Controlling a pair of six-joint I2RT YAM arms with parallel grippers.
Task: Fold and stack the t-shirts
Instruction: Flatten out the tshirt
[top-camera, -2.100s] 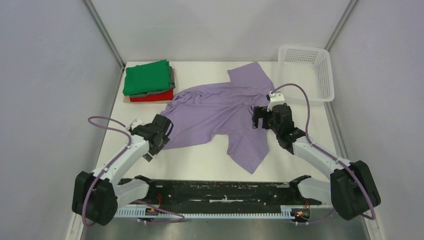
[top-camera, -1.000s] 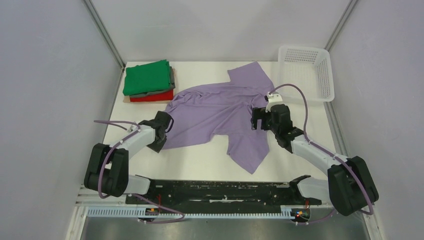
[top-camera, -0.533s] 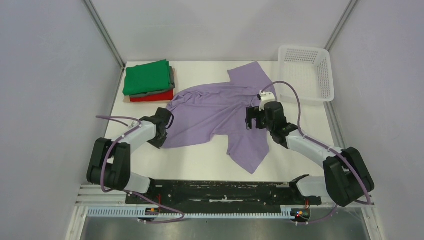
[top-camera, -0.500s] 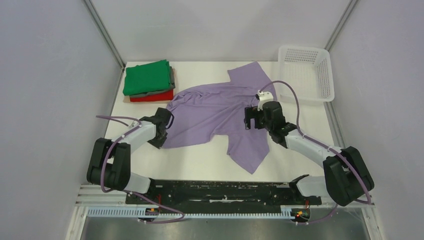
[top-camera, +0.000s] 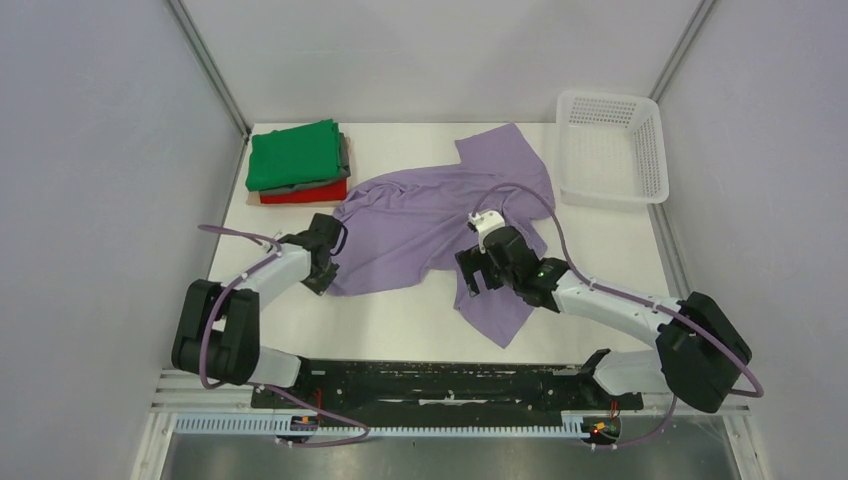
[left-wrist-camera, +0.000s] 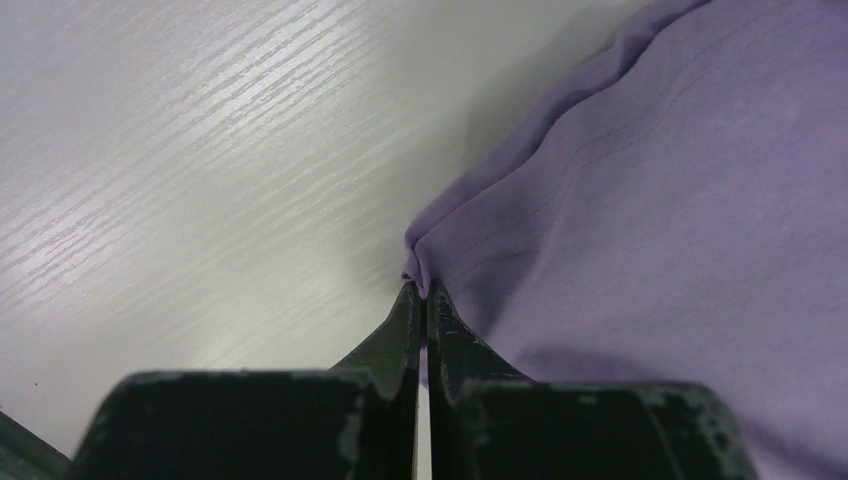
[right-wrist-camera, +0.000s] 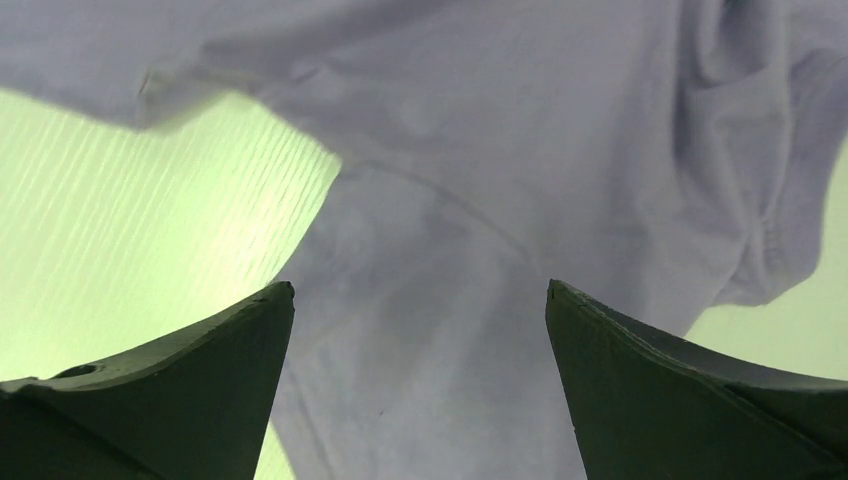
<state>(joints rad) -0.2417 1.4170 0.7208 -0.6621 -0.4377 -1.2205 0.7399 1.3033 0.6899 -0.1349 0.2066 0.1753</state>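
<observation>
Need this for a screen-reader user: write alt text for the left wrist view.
The left claw, shut, pinches a folded edge of the lavender t-shirt at the picture's centre. The shirt fills the right side; pale wood-grain table shows on the left.

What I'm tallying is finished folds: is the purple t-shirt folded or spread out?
Spread out: the purple t-shirt lies rumpled across the table, sleeves splayed, not folded into a rectangle.

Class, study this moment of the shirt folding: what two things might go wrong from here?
1. The left tool is shut on only a thin pinch at the edge of the lavender t-shirt; a pull may slip it free.
2. The right tool hangs open over bunched cloth and may grab several layers, leaving a crooked fold.
</observation>
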